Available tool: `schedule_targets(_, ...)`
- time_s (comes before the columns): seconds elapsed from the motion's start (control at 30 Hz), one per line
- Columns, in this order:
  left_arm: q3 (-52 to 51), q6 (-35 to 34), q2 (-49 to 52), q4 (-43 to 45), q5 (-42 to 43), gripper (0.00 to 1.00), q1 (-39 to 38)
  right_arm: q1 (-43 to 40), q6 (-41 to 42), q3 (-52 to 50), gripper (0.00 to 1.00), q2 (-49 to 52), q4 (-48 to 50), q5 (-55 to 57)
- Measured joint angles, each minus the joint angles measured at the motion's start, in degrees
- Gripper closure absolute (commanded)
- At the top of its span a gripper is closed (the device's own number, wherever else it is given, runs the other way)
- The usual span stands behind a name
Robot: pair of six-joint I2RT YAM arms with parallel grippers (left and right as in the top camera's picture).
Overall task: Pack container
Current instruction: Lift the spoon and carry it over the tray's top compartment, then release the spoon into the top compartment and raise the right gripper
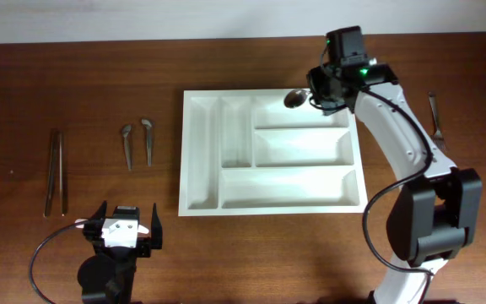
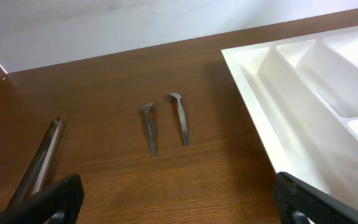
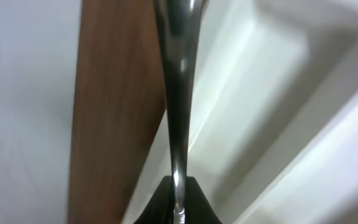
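The right jaws are closed on the neck of a spoon (image 3: 178,93), close to the bowl. It looks a thin hold, so I'd worry the spoon swivels or slips out early. Its bowl hangs over the far wide compartment of the container (image 1: 294,181), which sits mid-worktop (image 1: 57,76); how high it hangs I cannot tell. Dropped from any height it could bounce, or end up lying across a divider. The left jaws stand wide apart and empty at the near left, well apart from the tray. Two small utensils (image 1: 137,139), a long pair (image 1: 56,171) and a fork (image 1: 435,114) lie outside, not yet packed.
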Motion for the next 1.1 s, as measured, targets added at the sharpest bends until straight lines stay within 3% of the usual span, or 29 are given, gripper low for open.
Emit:
schedule_targets(0.17, 0.0, -0.02, 0.0, 0.0, 0.0, 0.01, 0.0, 1.38, 9.94, 0.0, 0.95, 3.58, 0.02, 0.11)
schedule_targets(0.33, 0.0, -0.02, 0.0, 0.0, 0.02, 0.01, 0.0, 2.38, 14.43, 0.0, 0.95, 7.06, 0.0, -0.13)
schedule_targets(0.93, 0.0, -0.02, 0.0, 0.0, 0.0, 0.01, 0.0, 3.3, 17.53, 0.0, 0.86, 8.55, 0.22, -0.31)
schedule_targets(1.03, 0.0, -0.02, 0.0, 0.0, 0.02, 0.01, 0.0, 3.3, 17.4, 0.0, 0.7, 8.55, 0.24, -0.26)
schedule_targets(1.1, 0.0, -0.02, 0.0, -0.02, 0.02, 0.01, 0.0, 3.3, 16.35, 0.0, 0.47, 8.55, 0.33, -0.04)
